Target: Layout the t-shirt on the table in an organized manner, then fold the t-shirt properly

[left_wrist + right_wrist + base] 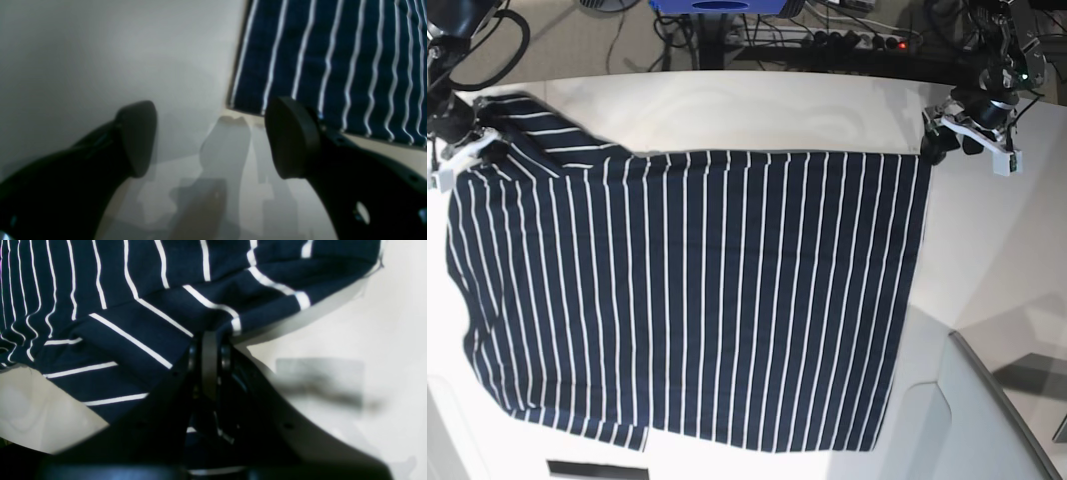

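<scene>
The dark navy t-shirt (687,300) with thin white stripes lies spread flat over the white table (987,260). In the base view my left gripper (939,145) hovers just off the shirt's far right corner. The left wrist view shows my left gripper (213,140) open over bare table (83,50), nothing between its fingers (290,136), and the shirt corner (333,50) just beyond them. My right gripper (472,142) is at the shirt's far left corner by the sleeve. Close up, the right gripper (210,343) is shut on a bunched fold of the t-shirt (133,333).
Cables and a power strip (857,40) run behind the table's far edge. A pale grey panel (977,410) juts in at the lower right. A small dark slot (592,468) sits at the near edge, below the shirt.
</scene>
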Robot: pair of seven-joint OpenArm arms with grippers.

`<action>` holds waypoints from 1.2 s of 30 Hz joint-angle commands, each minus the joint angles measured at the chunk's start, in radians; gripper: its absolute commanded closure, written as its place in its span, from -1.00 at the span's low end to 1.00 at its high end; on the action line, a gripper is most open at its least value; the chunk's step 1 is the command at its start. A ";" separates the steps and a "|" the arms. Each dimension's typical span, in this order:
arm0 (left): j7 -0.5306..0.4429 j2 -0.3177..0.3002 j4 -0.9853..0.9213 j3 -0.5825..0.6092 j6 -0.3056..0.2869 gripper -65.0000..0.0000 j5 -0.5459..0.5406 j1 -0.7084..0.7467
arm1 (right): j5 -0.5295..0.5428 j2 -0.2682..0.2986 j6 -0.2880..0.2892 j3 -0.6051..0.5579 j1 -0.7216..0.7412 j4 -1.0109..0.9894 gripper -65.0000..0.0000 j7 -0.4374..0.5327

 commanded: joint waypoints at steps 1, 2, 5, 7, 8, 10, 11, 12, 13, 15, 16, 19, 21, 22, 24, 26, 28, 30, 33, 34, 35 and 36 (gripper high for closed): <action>-0.014 0.002 0.002 -0.004 -0.011 -0.56 -0.014 -0.009 | -0.031 0.006 -0.002 -0.003 -0.007 0.006 1.00 -0.035; -0.014 0.012 -0.009 -0.004 -0.011 -0.56 -0.014 -0.020 | -0.031 0.006 -0.002 -0.003 -0.007 0.006 1.00 -0.035; -0.013 0.026 -0.049 -0.003 -0.011 -0.56 -0.014 -0.047 | -0.031 0.006 -0.002 -0.003 -0.007 0.006 1.00 -0.035; -0.013 0.043 -0.072 -0.003 -0.011 -0.56 -0.014 -0.067 | -0.031 0.006 -0.002 -0.003 -0.007 0.006 1.00 -0.035; -0.013 0.048 -0.081 -0.003 -0.011 -0.56 -0.014 -0.076 | -0.031 0.006 -0.002 -0.003 -0.007 0.006 1.00 -0.035; -0.011 0.057 -0.096 0.007 -0.011 -0.53 -0.014 -0.090 | -0.031 0.006 -0.002 -0.003 -0.007 0.006 1.00 -0.035; -0.011 0.058 -0.104 0.031 -0.011 -0.47 -0.014 -0.093 | -0.031 0.006 -0.002 -0.003 -0.007 0.006 1.00 -0.035; -0.014 0.058 -0.107 0.056 -0.011 -0.37 -0.014 -0.093 | -0.031 0.006 -0.002 -0.003 -0.007 0.006 1.00 -0.035; -0.016 0.057 -0.107 0.079 -0.011 -0.22 -0.014 -0.095 | -0.033 0.006 -0.002 -0.003 -0.007 0.006 1.00 -0.035; -0.017 0.057 -0.107 0.106 -0.011 0.21 -0.014 -0.098 | -0.033 0.006 -0.002 -0.003 -0.007 0.006 1.00 -0.035; -0.017 0.058 -0.107 0.116 -0.011 0.46 -0.014 -0.098 | -0.033 0.006 -0.002 -0.003 -0.007 0.006 1.00 -0.035; -0.017 0.058 -0.109 0.120 -0.011 1.00 -0.014 -0.099 | -0.033 0.006 -0.002 -0.003 -0.007 0.006 1.00 -0.035; -0.017 0.058 -0.102 0.113 -0.011 1.00 -0.014 -0.101 | -0.033 0.006 -0.002 -0.003 -0.007 0.008 1.00 -0.035; -0.011 0.055 -0.098 0.111 -0.011 1.00 -0.014 -0.101 | -0.033 0.006 -0.002 -0.003 -0.007 0.008 1.00 -0.035; -0.011 0.048 -0.066 0.108 -0.011 1.00 -0.015 -0.090 | -0.033 0.008 -0.002 -0.003 -0.009 0.026 1.00 -0.036; -0.008 0.032 -0.003 0.108 -0.011 1.00 -0.022 -0.063 | -0.031 0.006 -0.002 -0.004 -0.047 0.097 1.00 -0.041; -0.008 0.026 0.057 0.108 -0.008 1.00 -0.022 -0.023 | -0.030 0.002 -0.002 -0.004 -0.070 0.169 1.00 -0.067; -0.008 0.026 0.129 0.108 -0.006 1.00 -0.020 0.016 | -0.028 0.000 -0.002 -0.003 -0.092 0.244 1.00 -0.107; -0.008 0.023 0.200 0.108 -0.006 1.00 -0.017 0.074 | -0.028 0.000 -0.002 -0.001 -0.124 0.329 1.00 -0.165; -0.008 0.022 0.221 0.108 -0.006 1.00 -0.017 0.092 | -0.028 0.000 -0.002 -0.001 -0.135 0.353 1.00 -0.180; -0.008 0.022 0.241 0.108 -0.006 1.00 -0.017 0.117 | -0.030 0.000 -0.002 -0.001 -0.144 0.375 1.00 -0.197; -0.008 0.022 0.269 0.106 -0.005 1.00 -0.017 0.142 | -0.028 0.000 -0.002 -0.001 -0.152 0.395 1.00 -0.214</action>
